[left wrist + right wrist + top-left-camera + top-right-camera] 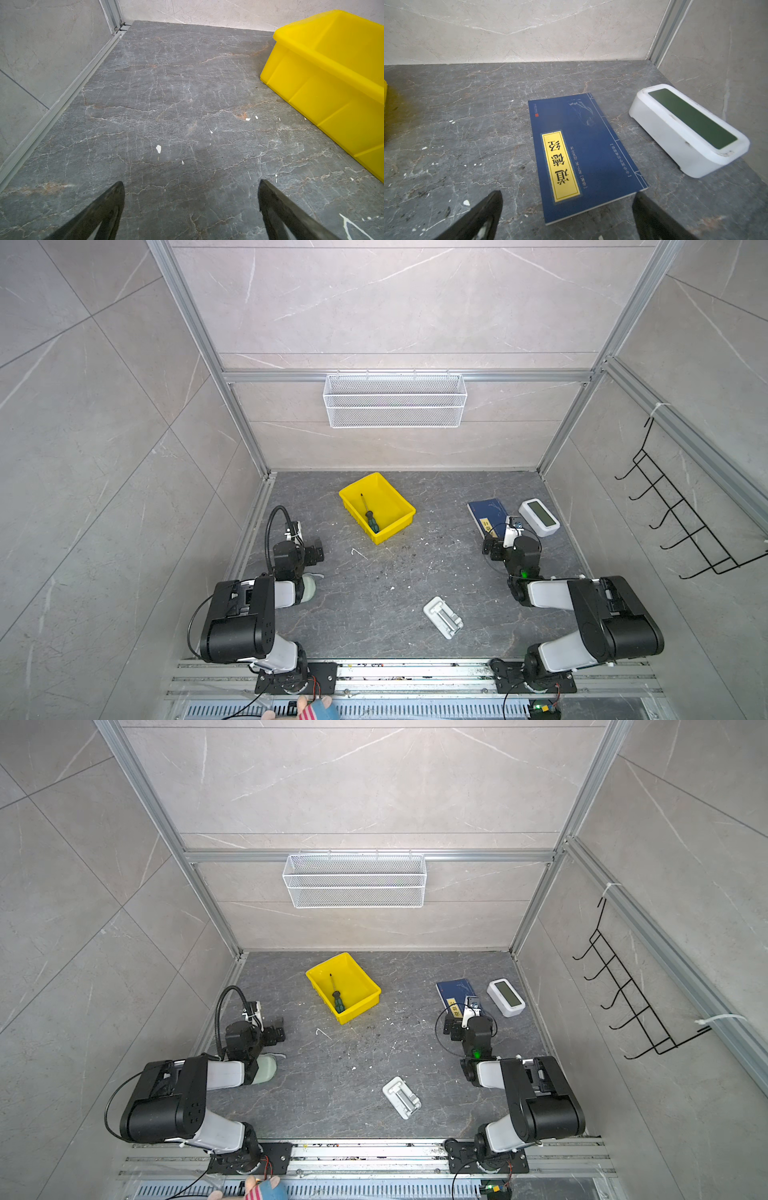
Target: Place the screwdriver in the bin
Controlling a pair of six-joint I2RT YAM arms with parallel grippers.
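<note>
The big grey table (pixel 374 614) holds everything. The two arms sit folded at their own sides, and I think that is because the job looks done. The left gripper (pixel 191 182) is wide open with nothing in it, at 9 o'clock from the table's middle. The right gripper (pixel 568 193) is wide open and empty too, at 2 o'clock, by the near end of a blue book (pixel 591 145). The yellow bin (pixel 388 499) sits at 12 o'clock, well apart from both grippers. A white clock (pixel 539 517) lies just beside the book. The screwdriver (pixel 370 516) lies flat inside the bin. Its handle points toward the arms and its thin tip points away. Nothing holds it.
</note>
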